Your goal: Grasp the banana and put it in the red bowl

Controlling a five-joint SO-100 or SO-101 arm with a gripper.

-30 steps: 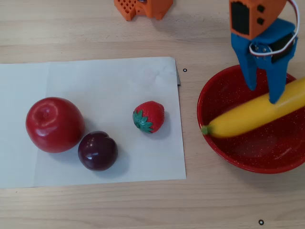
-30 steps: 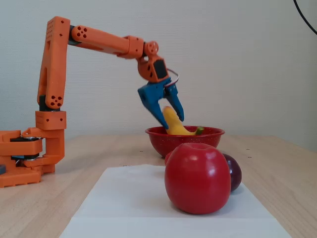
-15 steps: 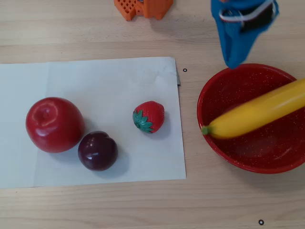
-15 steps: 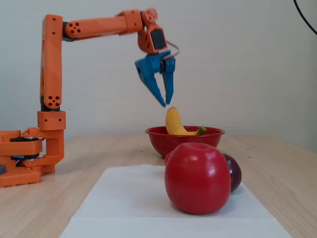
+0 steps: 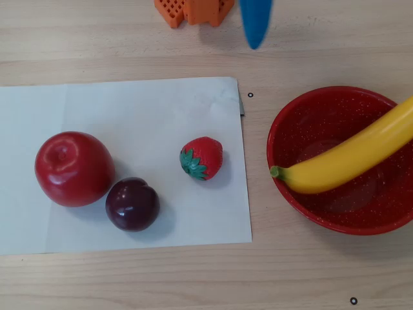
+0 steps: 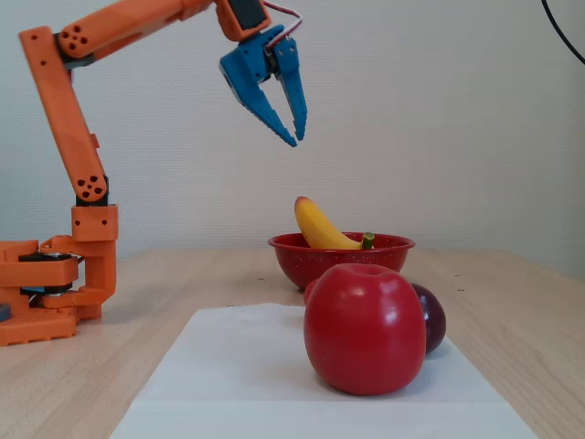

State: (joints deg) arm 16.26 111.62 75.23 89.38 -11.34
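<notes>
banana point(image 5: 352, 158) in red bowl point(image 5: 303, 119) on pale wooden table point(image 5: 129, 278); plain white wall point(image 6: 439, 110)

Glossy banana point(image 5: 352, 158), speckled red bowl point(image 5: 303, 119)

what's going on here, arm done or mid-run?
The banana already lies in the red bowl, its green stem over one rim and its other end sticking out past the far side. The gripper hangs empty in the air above the table, fingers nearly together, touching nothing. An apple, a plum and a strawberry sit untouched on a sheet of paper beside the bowl.
</notes>
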